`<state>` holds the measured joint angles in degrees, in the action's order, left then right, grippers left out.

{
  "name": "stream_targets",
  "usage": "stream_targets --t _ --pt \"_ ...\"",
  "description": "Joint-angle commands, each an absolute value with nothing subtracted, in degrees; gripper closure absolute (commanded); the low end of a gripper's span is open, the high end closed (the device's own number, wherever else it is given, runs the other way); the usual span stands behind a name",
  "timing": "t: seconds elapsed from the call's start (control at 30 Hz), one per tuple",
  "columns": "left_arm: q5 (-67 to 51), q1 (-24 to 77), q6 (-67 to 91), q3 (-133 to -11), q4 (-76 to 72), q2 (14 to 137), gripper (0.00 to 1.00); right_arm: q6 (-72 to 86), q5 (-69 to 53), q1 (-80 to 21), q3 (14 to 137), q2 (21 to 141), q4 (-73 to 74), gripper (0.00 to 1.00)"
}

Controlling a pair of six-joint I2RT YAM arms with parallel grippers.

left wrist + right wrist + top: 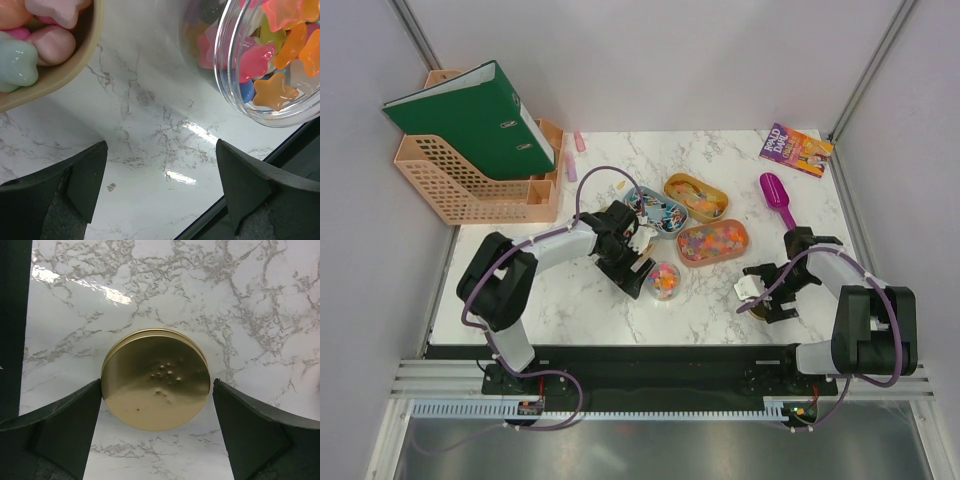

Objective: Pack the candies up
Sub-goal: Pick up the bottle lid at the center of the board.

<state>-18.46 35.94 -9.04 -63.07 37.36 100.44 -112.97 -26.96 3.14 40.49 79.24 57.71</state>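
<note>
The left gripper [160, 155] is spread wide and empty, lowered near the table [150, 115] beside the candies [274, 91]. The lid [156, 380] lies between the open fingers of the right gripper [754, 288].

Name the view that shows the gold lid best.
Right wrist: the gold lid fills the centre between the fingers of the right gripper. Top external shows only a pale glint there; left wrist shows none.

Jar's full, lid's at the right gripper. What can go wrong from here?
1. The right gripper brackets the gold lid by its thin rim only; it may slip or tilt on lifting.
2. The clear jar is open with candies up at its mouth; they might stop the lid seating.
3. The open left gripper sits close beside the jar; a nudge could spill it.
</note>
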Motion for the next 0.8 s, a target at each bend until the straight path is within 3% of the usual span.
stream_targets --t 0.0,0.17,0.33,0.5,0.77 --pt "-19.8 35.6 -8.1 -64.1 38.1 98.4 0.05 -117.9 -27.6 2.3 40.3 78.9 56.3 0.02" --pt "-19.2 35.6 -8.3 -64.0 38.1 97.9 0.06 -116.4 -26.8 1.9 40.7 78.9 56.5 0.04" --pt "-18.6 35.6 -8.6 -63.5 38.1 96.7 0.08 -113.3 -26.2 1.8 41.5 79.5 57.0 0.16" --pt "-18.0 35.3 -8.9 -63.7 38.0 95.9 0.09 -111.4 -25.8 1.8 42.1 81.1 57.8 0.19" --pt "-11.5 32.2 -9.0 -64.0 39.5 88.5 0.10 -105.9 -29.4 -3.0 56.1 75.5 65.0 0.18"
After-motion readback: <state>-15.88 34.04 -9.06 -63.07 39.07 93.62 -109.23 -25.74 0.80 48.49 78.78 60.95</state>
